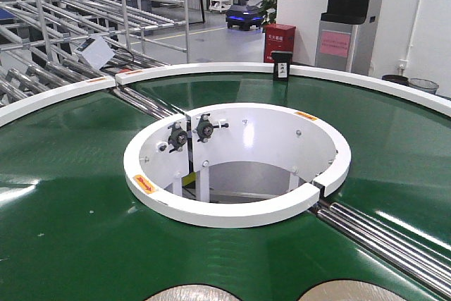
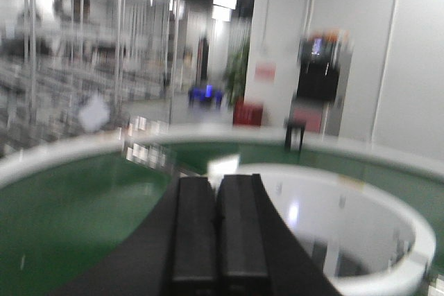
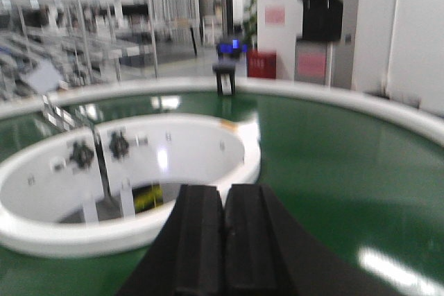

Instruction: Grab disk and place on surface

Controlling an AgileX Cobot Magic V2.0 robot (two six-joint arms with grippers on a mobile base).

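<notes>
green belt [image 1: 70, 195] | white inner rim [image 1: 232, 213] (split) | steel rollers [image 1: 394, 241] | red box [image 1: 279, 41]

The front view looks down from above across the green belt [image 1: 70, 195] to the white inner ring [image 1: 236, 213]. Each wrist view sits low behind its hand, facing that same ring: the left hand [image 2: 216, 185] view, blurred, seemingly from the ring's left, and the right hand [image 3: 223, 195] view from its right.

Green belt [image 1: 70, 195] open; white inner ring [image 1: 232, 213] blocks ctr.

White walls [image 1: 412, 12], metal racks [image 1: 67, 22] left (1 red cabinet [image 1: 279, 41] beyond)
</notes>
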